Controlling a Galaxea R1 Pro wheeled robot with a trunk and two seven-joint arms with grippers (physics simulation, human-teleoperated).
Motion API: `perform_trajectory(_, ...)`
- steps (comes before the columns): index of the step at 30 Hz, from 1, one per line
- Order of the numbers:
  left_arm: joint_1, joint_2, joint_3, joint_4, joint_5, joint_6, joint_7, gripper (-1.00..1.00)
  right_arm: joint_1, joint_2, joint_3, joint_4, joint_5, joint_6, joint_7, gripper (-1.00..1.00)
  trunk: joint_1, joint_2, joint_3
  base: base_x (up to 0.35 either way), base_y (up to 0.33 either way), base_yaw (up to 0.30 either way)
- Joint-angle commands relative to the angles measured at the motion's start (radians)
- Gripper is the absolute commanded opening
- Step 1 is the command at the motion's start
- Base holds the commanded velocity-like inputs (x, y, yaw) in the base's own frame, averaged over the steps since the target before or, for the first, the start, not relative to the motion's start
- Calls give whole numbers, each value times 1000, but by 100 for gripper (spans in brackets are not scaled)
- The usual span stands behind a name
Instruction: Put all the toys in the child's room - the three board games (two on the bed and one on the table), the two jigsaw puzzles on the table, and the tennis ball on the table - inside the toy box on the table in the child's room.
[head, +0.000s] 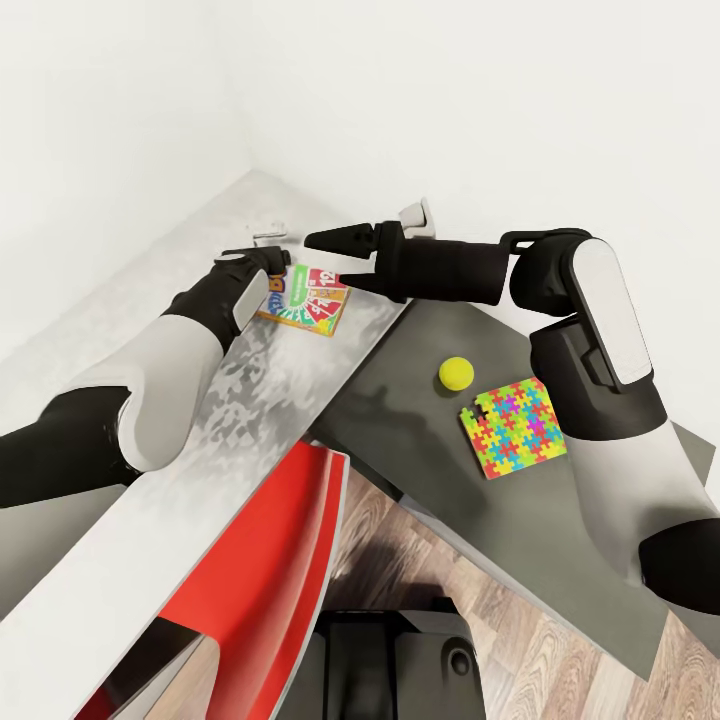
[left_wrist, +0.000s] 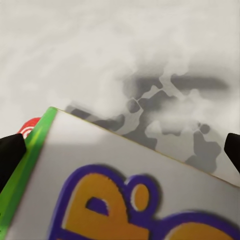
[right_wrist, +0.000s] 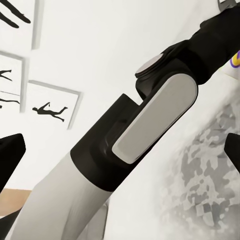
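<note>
The "SKIP BO" board game lies flat on the pale top of the table, near the wall. My left gripper is open at the box's left corner; the left wrist view has the board game close under the gripper. My right gripper hangs open just right of the box, fingers pointing left. The tennis ball and one jigsaw puzzle rest on the table's dark wing. The toy box is out of view.
A red chair stands against the table's front edge, close below my trunk. Two small white parts of my grippers show near the wall. In the right wrist view my left forearm crosses close ahead, with black silhouette pictures on the wall behind.
</note>
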Motion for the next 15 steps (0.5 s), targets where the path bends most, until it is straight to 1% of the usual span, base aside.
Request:
perform_trajectory(1, 0, 0, 12, 0, -3, 6, 1, 100, -1, -1, 1, -1, -10, -1, -10, 100, 1, -1, -1, 0, 0, 0)
perform_trajectory(9, 0, 0, 12, 0, -3, 6, 0, 100, -1, -1, 2, -1, -10, -1, -10, 100, 1, -1, -1, -63, 0, 0)
perform_trajectory(12, 0, 0, 12, 0, -3, 6, 0, 100, -1, -1, 2, -1, -10, -1, -10, 100, 1, -1, -1, -194, 0, 0)
perform_trajectory(15, 0, 0, 12, 0, -3, 6, 0, 100, -1, -1, 1, -1, -10, -1, -10, 100, 1, -1, -1, -270, 0, 0)
